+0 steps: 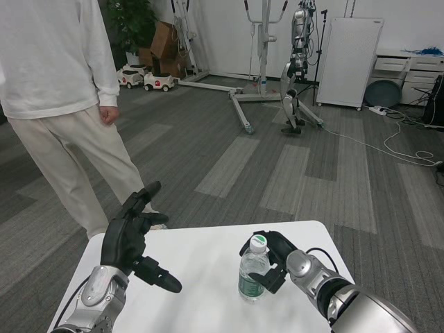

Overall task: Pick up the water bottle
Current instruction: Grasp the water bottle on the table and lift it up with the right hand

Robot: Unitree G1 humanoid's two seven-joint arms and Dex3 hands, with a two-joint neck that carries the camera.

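Near the front of the white table (208,257), toward its right side: the water bottle (253,269), upright, white cap on, green label low on its body. Bare tabletop to its left and behind it, up to the rounded far edge. Wrapped around the bottle from the right: the right hand (275,261), fingers curled close at neck and label, touching it; bottle base on the table. Over the left part of the table: the left hand (133,237), raised, fingers spread wide, holding nothing. Beyond the far left corner: a person (59,104) standing on grey floor. Farther back, a metal stand (260,55) and a white cabinet (350,61).
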